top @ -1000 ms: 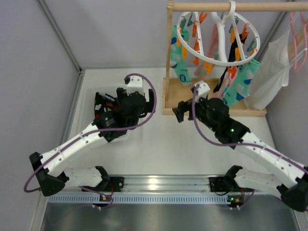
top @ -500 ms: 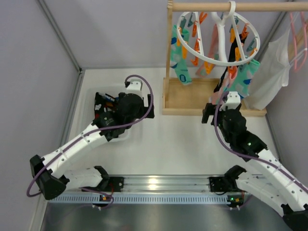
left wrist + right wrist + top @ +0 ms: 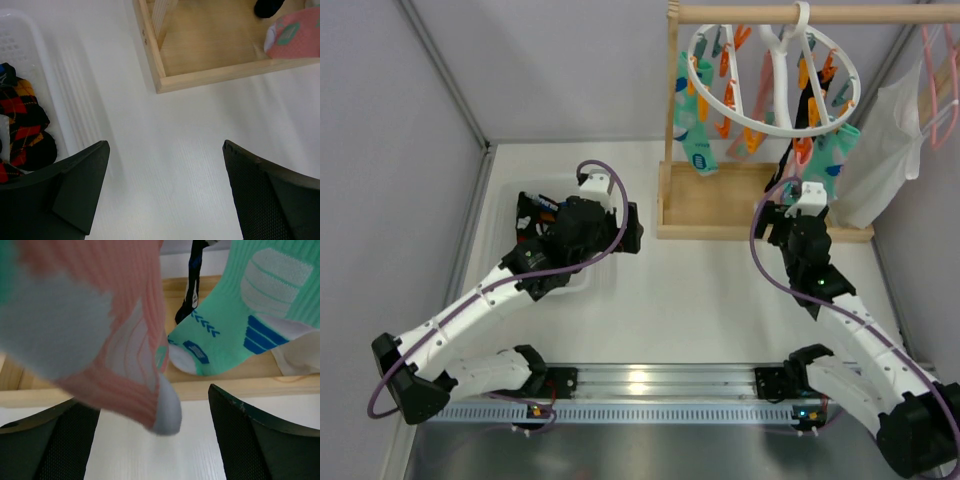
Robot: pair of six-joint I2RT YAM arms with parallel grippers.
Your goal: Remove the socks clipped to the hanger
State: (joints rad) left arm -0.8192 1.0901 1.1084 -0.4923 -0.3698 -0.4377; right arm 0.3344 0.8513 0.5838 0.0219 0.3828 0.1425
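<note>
Right gripper (image 3: pixel 778 218): my two fingers are spread wide, one at each lower corner of my wrist view, and nothing is pinched between them.
Right fingers (image 3: pixel 50 445): I see no contact with any fabric; the table shows white in the gap.
Pink sock (image 3: pixel 115 340): it hangs directly ahead of my right gripper, very close to the camera and blurred. Its grey-white toe dips toward the space between my fingers.
Mint sock (image 3: pixel 250 305): ahead and to the right of my right gripper, with blue and white patches, hanging in front of the wooden base (image 3: pixel 225 385).
Black sock (image 3: pixel 192 290): further ahead, between the pink one and the mint one.
Hanger (image 3: pixel 770 75): the white ring is above and beyond my right gripper, hooked on the wooden rod (image 3: pixel 740 13), with socks clipped around it; a teal sock (image 3: pixel 698 140) hangs on its far left side.
Left gripper (image 3: pixel 632 230): my fingers are also wide apart and hold nothing.
Left fingers (image 3: pixel 65 195): they hang over bare white table, touching nothing that I can see.
Basket (image 3: pixel 30 55): just to the left of my left gripper, holding the argyle socks (image 3: pixel 20 125).
Rack corner: the wooden base lies ahead of my left gripper, and a pink sock toe with a teal patch shows ahead to the right.
White garment (image 3: pixel 885 140): well to the right of my right gripper, on a pink hanger.
</note>
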